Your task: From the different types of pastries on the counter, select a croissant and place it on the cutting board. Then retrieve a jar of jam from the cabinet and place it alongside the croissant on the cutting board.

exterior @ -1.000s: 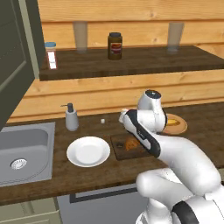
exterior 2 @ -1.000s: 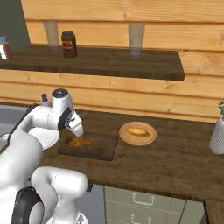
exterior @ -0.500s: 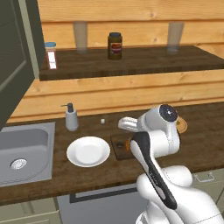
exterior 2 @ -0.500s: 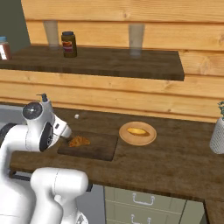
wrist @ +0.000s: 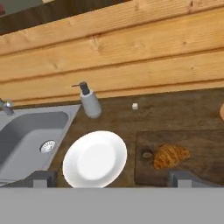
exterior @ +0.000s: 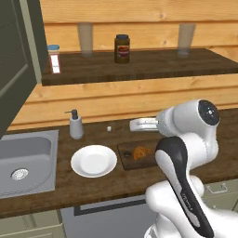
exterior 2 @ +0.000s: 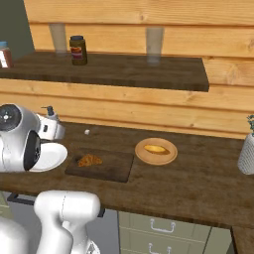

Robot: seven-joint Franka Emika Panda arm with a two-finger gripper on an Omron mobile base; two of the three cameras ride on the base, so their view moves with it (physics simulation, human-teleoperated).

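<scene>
Croissant (wrist: 171,156) sits on board (wrist: 205,148), around 1 o'clock from gripper (wrist: 113,178); jaws wide apart, holding nothing.

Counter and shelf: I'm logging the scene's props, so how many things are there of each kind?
Pastries: 2, the croissant and the yellow pastry
Plates: 2, white and tan
Boards: 1
Soap dispensers: 1
Glasses: 2
Jars: 1, brown
Small white-and-red container: 1
Vases: 1, with greenery
Small white cube: 1
Total: 12
</scene>
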